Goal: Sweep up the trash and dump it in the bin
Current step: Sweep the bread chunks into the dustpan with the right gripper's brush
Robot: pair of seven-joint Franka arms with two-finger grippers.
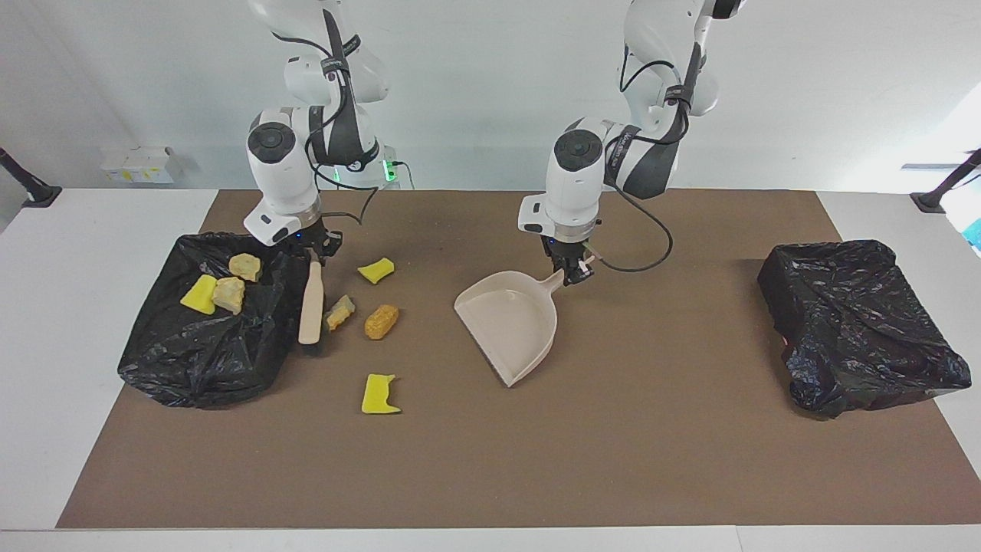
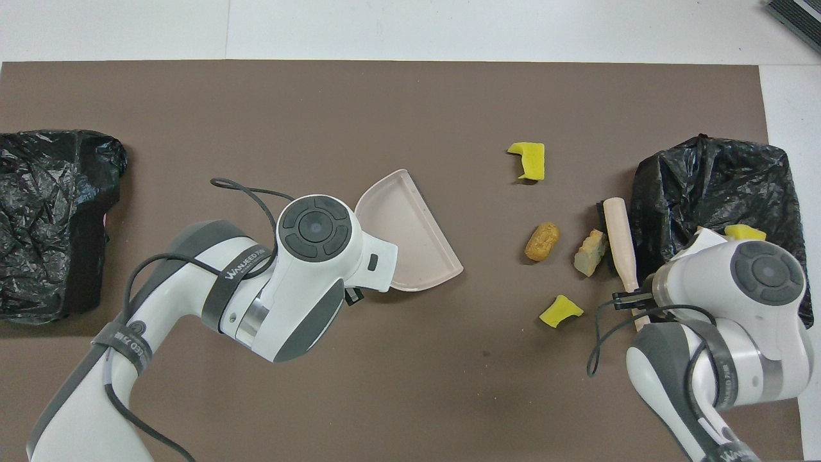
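My right gripper (image 1: 311,250) is shut on the handle of the beige hand brush (image 1: 310,303), whose bristles rest on the mat beside the black bin (image 1: 214,353) at the right arm's end. My left gripper (image 1: 571,270) is shut on the handle of the beige dustpan (image 1: 510,326), whose mouth faces the trash. Loose trash on the mat: a yellow sponge piece (image 1: 376,269), a tan-and-green piece (image 1: 339,312) next to the brush, an orange bread lump (image 1: 381,321) and a yellow sponge (image 1: 379,395). In the bin lie a yellow piece (image 1: 198,295) and two tan lumps (image 1: 229,294).
A second black bin (image 1: 858,322) stands at the left arm's end of the brown mat (image 1: 651,429). In the overhead view the brush (image 2: 621,240) lies along the bin's edge (image 2: 712,186), and the dustpan (image 2: 410,237) sits mid-table.
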